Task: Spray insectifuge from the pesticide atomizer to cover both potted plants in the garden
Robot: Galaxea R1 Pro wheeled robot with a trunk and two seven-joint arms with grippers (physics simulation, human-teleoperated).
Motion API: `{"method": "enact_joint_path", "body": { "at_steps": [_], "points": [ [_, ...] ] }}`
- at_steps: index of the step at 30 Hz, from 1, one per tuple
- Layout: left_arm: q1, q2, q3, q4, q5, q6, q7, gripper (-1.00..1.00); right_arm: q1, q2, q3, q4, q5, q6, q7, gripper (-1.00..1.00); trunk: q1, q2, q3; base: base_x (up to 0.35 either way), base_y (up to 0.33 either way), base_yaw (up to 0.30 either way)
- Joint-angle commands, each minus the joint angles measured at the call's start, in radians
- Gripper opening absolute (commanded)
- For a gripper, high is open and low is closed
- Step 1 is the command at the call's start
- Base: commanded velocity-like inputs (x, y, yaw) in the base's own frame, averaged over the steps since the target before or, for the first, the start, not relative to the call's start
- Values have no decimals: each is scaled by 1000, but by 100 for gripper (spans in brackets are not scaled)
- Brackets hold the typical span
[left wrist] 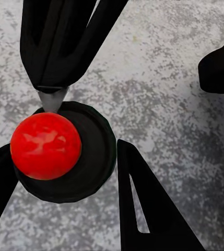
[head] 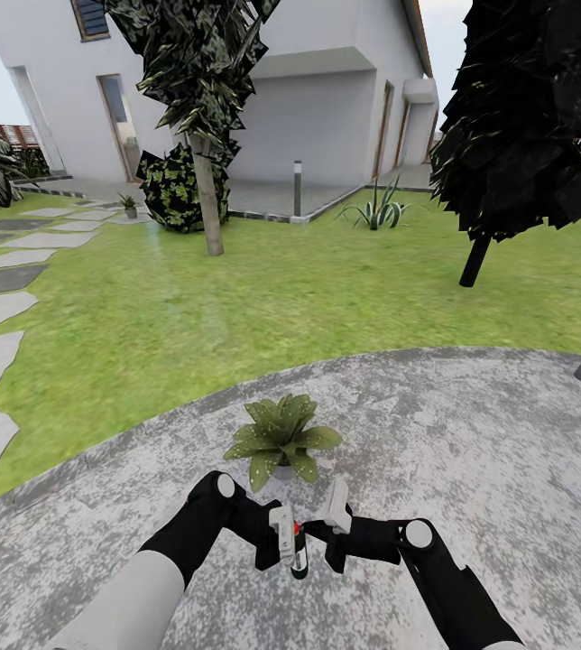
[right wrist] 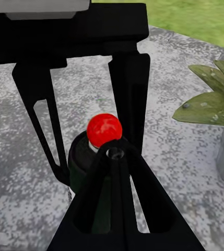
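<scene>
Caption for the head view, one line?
Both grippers meet at the pesticide atomizer on the grey patio, just short of a potted plant.

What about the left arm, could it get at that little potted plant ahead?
Probably yes: the potted plant sits beyond the left claw on open paving, nothing between. But that claw seems to grip the pesticide atomizer, so it isn't free.

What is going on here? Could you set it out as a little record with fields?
Place: round grey patio beside a lawn, white house behind
Held item: pesticide atomizer, dark bottle with a red top, upright between the two grippers
Left gripper: its fingers stand on either side of the bottle
Right gripper: beside the red top; grip unclear
Near potted plant: on the patio, just ahead of the grippers
Far potted plant: by the house, near the stepping stones
</scene>
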Motion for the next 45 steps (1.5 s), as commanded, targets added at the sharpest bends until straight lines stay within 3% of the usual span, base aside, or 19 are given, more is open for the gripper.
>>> {"method": "enact_joint_path", "body": {
  "at_steps": [1, 10, 13, 20, 21, 25, 27, 29, 31, 33, 34, 35, 36, 38, 41, 42, 45],
  "points": [
    [0, 0, 0, -1, -4, 0, -3, -100, 0, 0, -1, -1, 10, -9, 1, -100, 0, 0, -1, 0, 0, 0],
    [11, 0, -5, 12, -21, -4, -4, -100, 0, 0, -1, -1, 10, -9, 1, -100, 0, 0, -1, 0, 0, 0],
    [13, 69, -5, 12, -24, -4, -4, -100, 0, 0, -1, -1, 10, -9, 1, -100, 0, 0, -1, 0, 0, 0],
    [15, 255, 3, 13, -15, -5, -4, -100, 0, 0, -1, 0, 10, -9, -1, -100, 0, 0, -1, 0, 0, 0],
    [15, 279, 4, 13, -13, -5, -4, -100, 0, 0, -2, 0, 10, -10, -1, 100, 0, 0, -1, 0, 0, 0],
    [19, 355, 5, 16, -15, -5, -3, -100, 0, -4, -4, 1, 11, -11, -2, 100, 0, 0, -1, 0, 0, 0],
    [29, 376, 13, 21, -12, -2, 15, -100, 0, -7, -6, 1, 13, -11, -10, 100, 0, 0, -1, 0, 0, 0],
    [36, 391, 66, 38, -9, 3, 115, -100, 1, -20, -11, 19, 13, -12, -71, 100, 0, 0, -1, 0, 0, 0],
    [37, 387, 155, 81, -6, 6, 248, -100, 1, -51, -12, 75, 12, -14, -183, 100, 0, 0, -1, 0, 0, 0],
    [38, 382, 305, 164, 9, 5, 430, -100, 1, -75, -12, 205, 11, -16, -354, 100, 0, 0, -1, 0, 0, 0],
    [38, 379, 387, 215, 30, 3, 520, -100, 1, -80, -12, 290, 10, -17, -452, 100, 0, 0, -1, 0, 0, 0],
    [38, 378, 443, 251, 50, 1, 582, -100, 1, -82, -13, 348, 9, -20, -522, 100, 0, 0, -1, 0, 0, 0],
    [39, 378, 524, 302, 84, -4, 682, -100, 1, -83, -12, 430, 6, -27, -639, 100, 0, 0, -1, 0, 0, 0],
    [52, 382, 637, 375, 136, -56, 859, -100, 2, -82, -12, 568, 0, -72, -859, 100, 0, 0, -1, 0, 0, 0],
    [121, 378, 722, 407, 198, -193, 1027, -100, 2, -73, -12, 744, -38, -197, -1095, 100, 0, 0, -1, 0, 0, 0],
    [153, 376, 748, 411, 233, -239, 1082, -100, 3, -72, -13, 804, -83, -262, -1173, 100, 0, 0, -1, 0, 0, 0],
    [221, 373, 779, 425, 343, -312, 1145, -100, 5, -80, -13, 904, -232, -437, -1282, 100, 0, 0, -1, 0, 0, 0]
  ]
}}
